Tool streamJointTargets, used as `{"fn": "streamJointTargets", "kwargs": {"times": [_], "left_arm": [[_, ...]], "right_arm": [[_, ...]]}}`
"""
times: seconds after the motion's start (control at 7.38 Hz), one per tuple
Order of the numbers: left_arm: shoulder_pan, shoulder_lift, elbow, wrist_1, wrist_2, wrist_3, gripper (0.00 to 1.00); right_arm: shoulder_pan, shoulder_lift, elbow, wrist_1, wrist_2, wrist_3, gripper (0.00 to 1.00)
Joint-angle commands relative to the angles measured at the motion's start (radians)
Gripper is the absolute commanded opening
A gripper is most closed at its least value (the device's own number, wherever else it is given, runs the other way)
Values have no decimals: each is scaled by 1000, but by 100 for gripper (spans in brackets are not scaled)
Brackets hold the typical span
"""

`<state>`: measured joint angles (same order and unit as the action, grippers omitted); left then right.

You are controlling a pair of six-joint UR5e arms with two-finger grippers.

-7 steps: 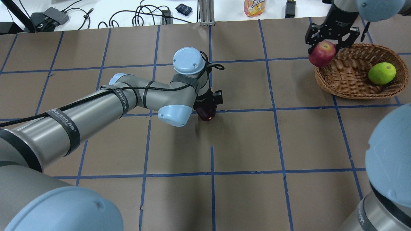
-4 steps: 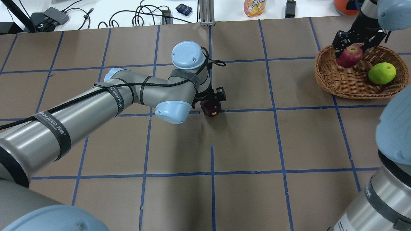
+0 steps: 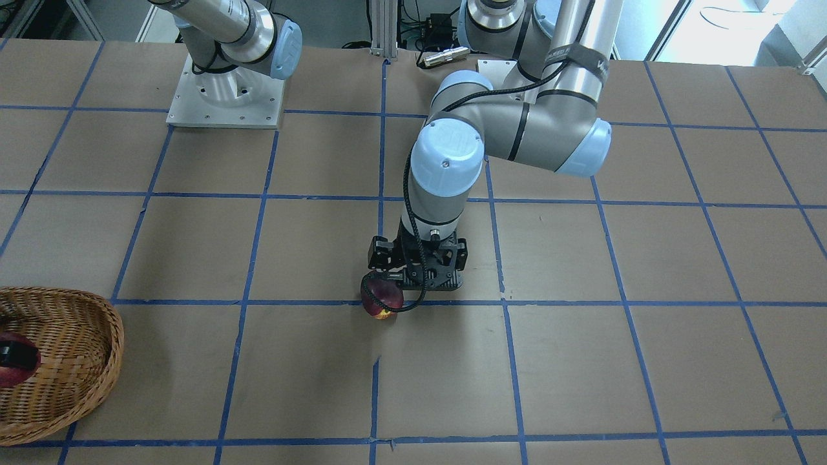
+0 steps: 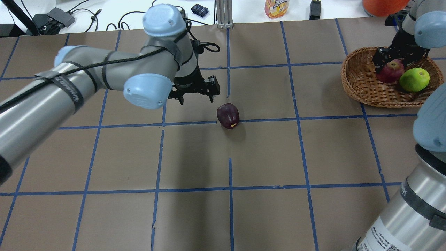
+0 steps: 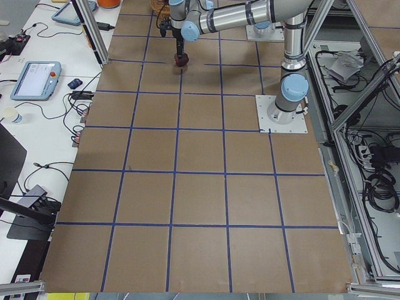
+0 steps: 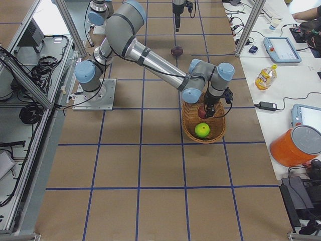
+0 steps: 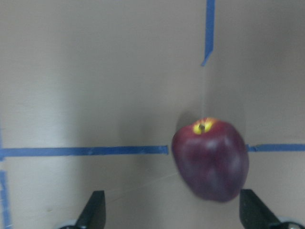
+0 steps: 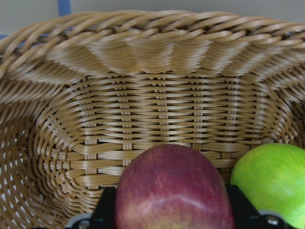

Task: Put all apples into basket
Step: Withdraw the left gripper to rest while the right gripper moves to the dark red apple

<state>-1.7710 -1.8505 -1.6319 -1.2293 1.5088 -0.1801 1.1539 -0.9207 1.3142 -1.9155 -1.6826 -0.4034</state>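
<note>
Brown table (image 4: pixel 264 157), blue tape grid (image 4: pixel 230 209), white bench (image 4: pixel 244 10)

You've got two of three in. The oval wicker basket (image 4: pixel 351 87), light brown with a thick braided rim, sits upright on the robot's right. Inside it, the lime-green apple (image 4: pixel 414 79) rests against the right-hand wall. The red apple (image 4: pixel 386 72), with its yellowish blush, is just beside the green one, low in the basket, with the right gripper (image 8: pixel 172 212) clamped on its sides. Your dark maroon apple (image 4: pixel 228 116) lies alone out on the table (image 4: pixel 264 157), on a blue tape line (image 4: pixel 271 120), its small yellow patch showing, well apart from the basket.
</note>
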Motion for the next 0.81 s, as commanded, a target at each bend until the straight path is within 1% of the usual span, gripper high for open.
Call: {"fn": "streamJointTargets", "kwargs": {"times": [0.0, 0.14, 0.27, 0.41, 0.54, 0.68], "left_arm": [[67, 126, 58, -221, 8, 97, 100], [88, 173, 60, -281, 8, 122, 100], [138, 215, 61, -353, 10, 222, 100], [193, 261, 46, -418, 20, 273, 100], [206, 295, 43, -435, 25, 274, 100], [218, 301, 52, -435, 30, 274, 100]], "right_arm": [[-23, 8, 10, 36, -35, -6, 87], [-26, 5, 13, 56, -67, -8, 100], [-28, -4, 11, 117, -72, -8, 100], [-26, -16, 7, 157, -69, -8, 100], [-22, -58, -7, 227, -65, -2, 100], [1, -122, -9, 283, -57, 6, 100]]}}
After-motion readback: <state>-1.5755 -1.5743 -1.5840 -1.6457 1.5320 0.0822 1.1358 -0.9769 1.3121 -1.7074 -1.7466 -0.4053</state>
